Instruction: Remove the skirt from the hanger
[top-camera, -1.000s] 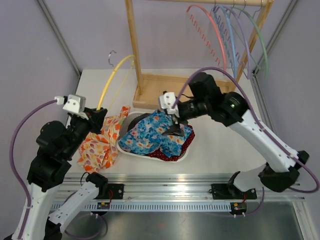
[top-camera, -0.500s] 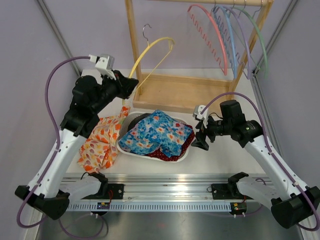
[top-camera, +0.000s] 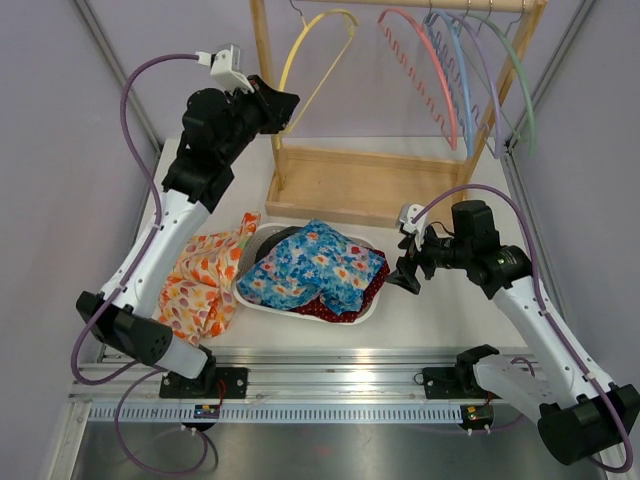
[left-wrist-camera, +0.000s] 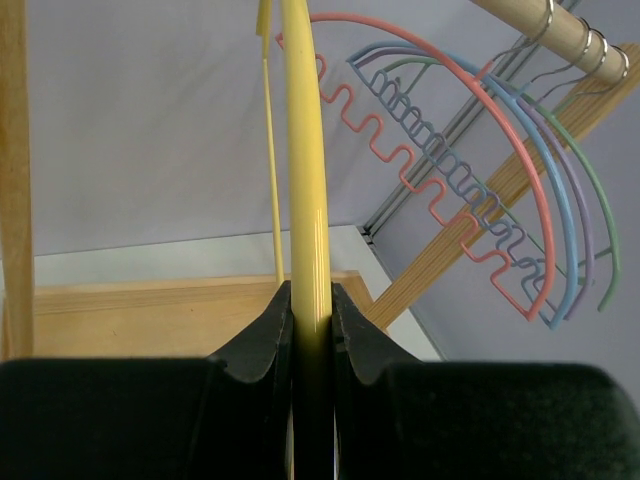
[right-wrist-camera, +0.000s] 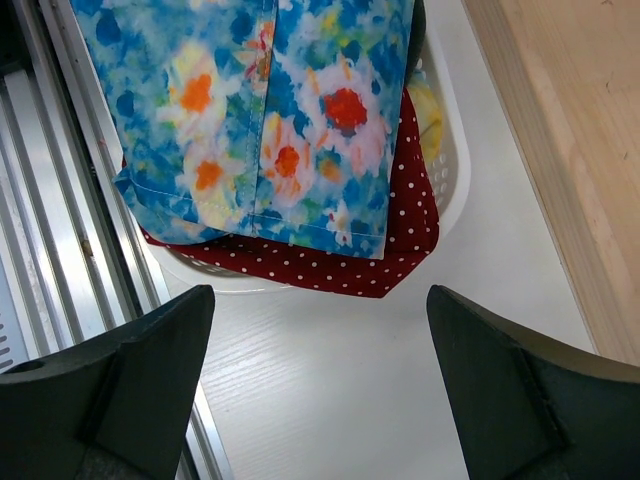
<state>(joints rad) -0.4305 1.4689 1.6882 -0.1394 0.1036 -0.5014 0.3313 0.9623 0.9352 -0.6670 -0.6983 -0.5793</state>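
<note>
The left arm rises steeply from its base, its elbow high, and reaches toward the wooden rack. The left gripper sits beside the rack's left post. Its fingers are pressed together on the thick curved shoulder of the yellow hanger, which slants up and away toward the rack's top rail. The right arm is bent at the elbow and held low in front of the rack's base. The right gripper points down at the table, jaws spread wide and holding nothing.

The blue flowered skirt lies crumpled on top of the heap in the white basket, which stands on the table just in front of the rack's base. It is well apart from the yellow hanger. Under the skirt a red dotted cloth spills over the basket's rim at the right end. The open right gripper hovers just beside that edge. An orange flowered cloth lies on the table in front of the rack's left post, against the basket.

On the right part of the rack's rail hang a pink hanger and blue, purple and green ones close behind it. The table is white, with a metal track along the edge farthest from the rack, and lilac walls stand behind the rack.
</note>
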